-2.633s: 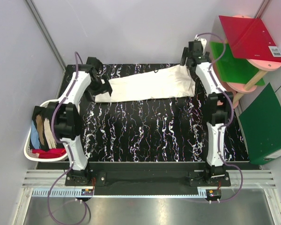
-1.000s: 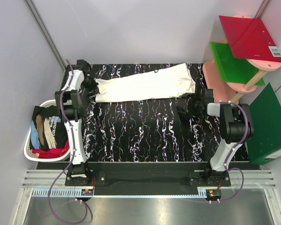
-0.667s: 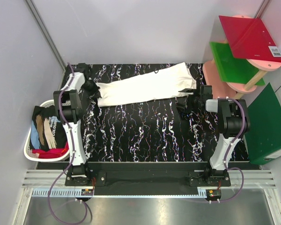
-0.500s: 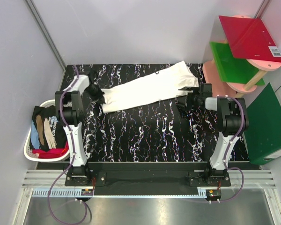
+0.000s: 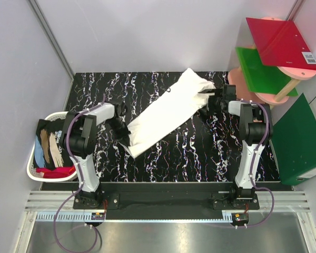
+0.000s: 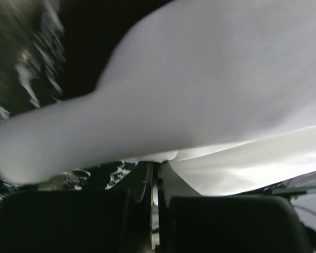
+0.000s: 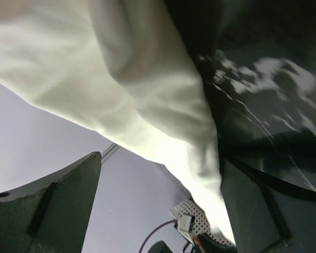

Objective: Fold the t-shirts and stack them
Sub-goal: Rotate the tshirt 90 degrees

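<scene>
Top external view: we see the cream-white t-shirt lying as a long diagonal band across the worktop. Its far end is up by the right gripper and its near end is down by the left gripper. The left gripper is pressed together, pinching the near corner of the shirt; in the left wrist view the cloth drapes out from the closed fingers. The right gripper is spread wide; in the right wrist view the shirt edge runs between its fingers, unclamped. The other t-shirts sit bundled in the white basket off the worktop's left edge, well apart.

We judge the step as laying the first shirt out for folding, with nothing stacked yet. We can't tell how many layers the band has. Next, we reckon the right gripper needs to clamp the far end so both ends are held, then tension and flatten the band before any fold. A one-sided pull could bunch the cloth
</scene>
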Available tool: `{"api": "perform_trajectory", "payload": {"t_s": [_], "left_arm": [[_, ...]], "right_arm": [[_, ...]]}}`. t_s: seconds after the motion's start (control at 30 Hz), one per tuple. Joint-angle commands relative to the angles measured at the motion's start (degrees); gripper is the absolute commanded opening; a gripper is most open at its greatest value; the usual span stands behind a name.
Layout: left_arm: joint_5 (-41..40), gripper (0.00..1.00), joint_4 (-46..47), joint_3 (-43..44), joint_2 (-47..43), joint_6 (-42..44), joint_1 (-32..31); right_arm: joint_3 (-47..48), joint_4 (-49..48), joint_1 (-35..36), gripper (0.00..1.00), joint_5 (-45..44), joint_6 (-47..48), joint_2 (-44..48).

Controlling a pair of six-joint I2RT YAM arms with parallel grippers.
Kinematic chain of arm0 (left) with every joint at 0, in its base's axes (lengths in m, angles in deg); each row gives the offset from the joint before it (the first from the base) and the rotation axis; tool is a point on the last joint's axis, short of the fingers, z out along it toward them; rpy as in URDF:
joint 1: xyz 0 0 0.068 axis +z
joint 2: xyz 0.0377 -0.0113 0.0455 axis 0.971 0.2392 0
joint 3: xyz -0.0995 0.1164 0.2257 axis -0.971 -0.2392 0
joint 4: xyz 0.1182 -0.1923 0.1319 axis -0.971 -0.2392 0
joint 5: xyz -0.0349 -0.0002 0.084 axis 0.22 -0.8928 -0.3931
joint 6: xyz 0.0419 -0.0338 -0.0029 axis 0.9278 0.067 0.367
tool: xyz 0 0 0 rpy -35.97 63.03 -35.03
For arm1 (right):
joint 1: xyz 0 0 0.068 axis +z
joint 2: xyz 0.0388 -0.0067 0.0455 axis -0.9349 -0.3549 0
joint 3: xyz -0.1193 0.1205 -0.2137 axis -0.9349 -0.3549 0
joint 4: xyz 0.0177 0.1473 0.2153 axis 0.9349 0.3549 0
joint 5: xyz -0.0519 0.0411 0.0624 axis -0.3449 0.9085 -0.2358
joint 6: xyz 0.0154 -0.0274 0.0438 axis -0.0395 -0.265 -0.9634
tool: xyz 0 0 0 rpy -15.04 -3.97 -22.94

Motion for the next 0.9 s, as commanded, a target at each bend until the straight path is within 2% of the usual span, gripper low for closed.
{"api": "perform_trajectory", "payload": {"t_s": [0.0,0.13,0.2,0.23,0.27,0.33,0.5,0.63,0.87], "left_arm": [[1.6,0.00,-1.3,-6.7,-3.1,2.2,-5.2],[3.2,0.00,-0.5,-10.3,-3.0,2.4,-9.9],[3.2,0.10,-0.4,-11.5,-3.4,3.1,-11.8],[3.2,0.35,-0.5,-12.0,-3.9,3.5,-12.1],[3.8,0.53,-0.6,-12.6,-4.5,4.2,-12.2],[3.5,0.99,-2.1,-12.6,-7.7,5.2,-12.3],[-1.2,0.99,-10.5,-6.5,-15.2,10.3,-12.3],[-1.7,0.99,-13.7,-0.4,-18.6,12.8,-12.3],[-6.7,0.99,-10.3,6.7,-18.8,12.2,-12.1]], "right_arm": [[7.3,2.7,0.6,0.97,1.2,4.2,-3.9],[11.3,4.4,1.3,0.97,2.2,5.7,-5.8],[12.3,6.7,1.9,0.97,2.6,7.0,-5.9],[12.3,7.1,2.2,0.97,2.7,7.4,-5.7],[11.5,8.2,2.4,0.97,2.7,8.4,-5.2],[10.1,10.6,3.1,0.98,1.8,10.6,-2.3],[-0.1,15.0,4.0,1.00,-2.4,14.9,9.1],[-7.5,16.8,4.0,1.00,-4.3,17.1,15.4],[-7.6,20.0,4.0,1.00,-8.8,20.0,17.8]]}}
